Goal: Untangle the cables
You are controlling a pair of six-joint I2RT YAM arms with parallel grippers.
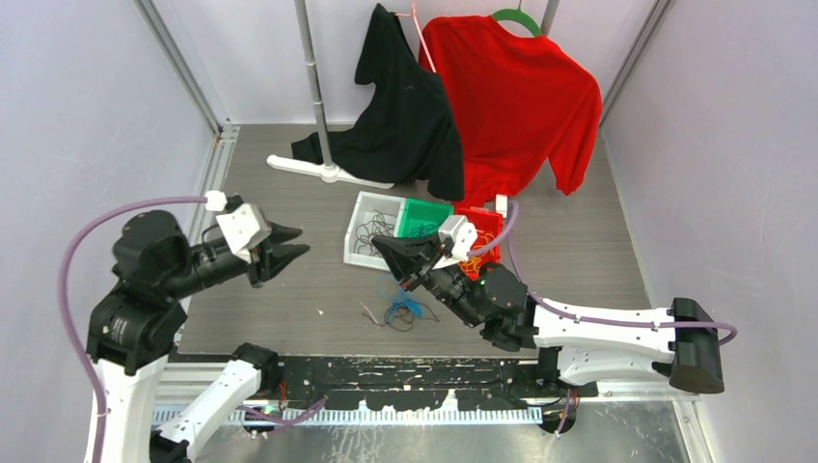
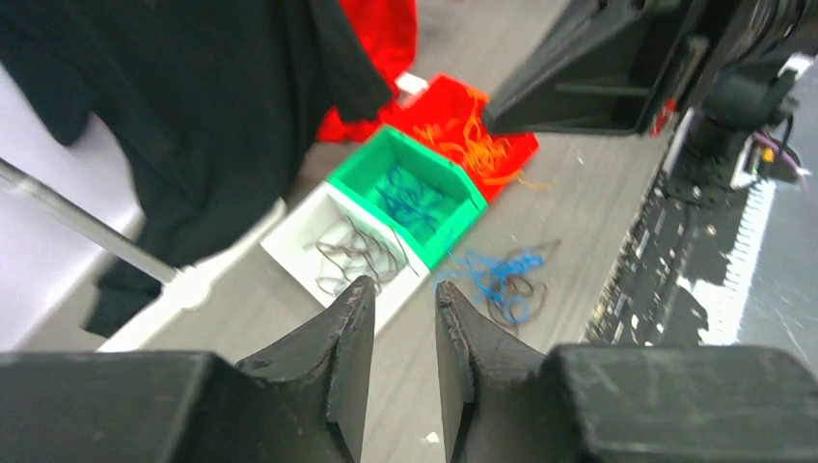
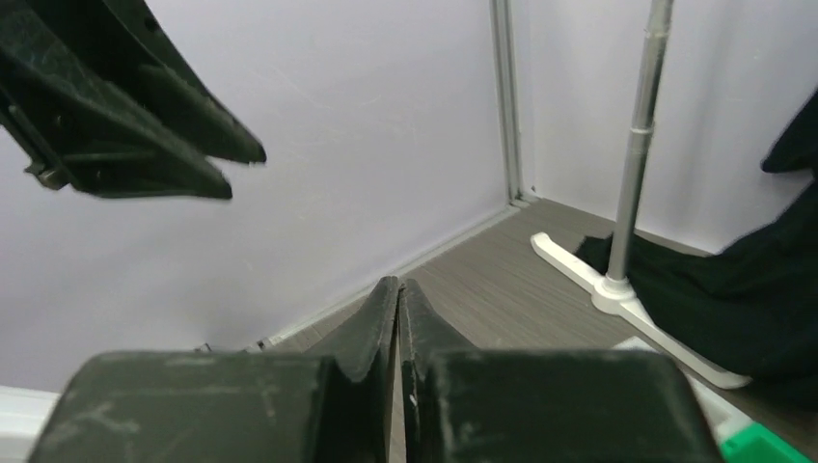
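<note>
my left gripper (image 2: 400, 289) hangs released, jaws a little apart with nothing between them, and my right gripper (image 3: 398, 286) is clenched tip to tip on nothing i can see. the loose tangle of cables (image 1: 400, 307), blue and dark strands, lies on the worktop (image 1: 579, 251) just below my right gripper and well apart from my left one, too blurred to tell how the strands cross. beside my right gripper a white bin (image 1: 353, 236) holds dark cables, a green bin (image 1: 424, 204) blue ones, and a red bin (image 1: 492, 220), half hidden behind my right wrist, orange ones.
</note>
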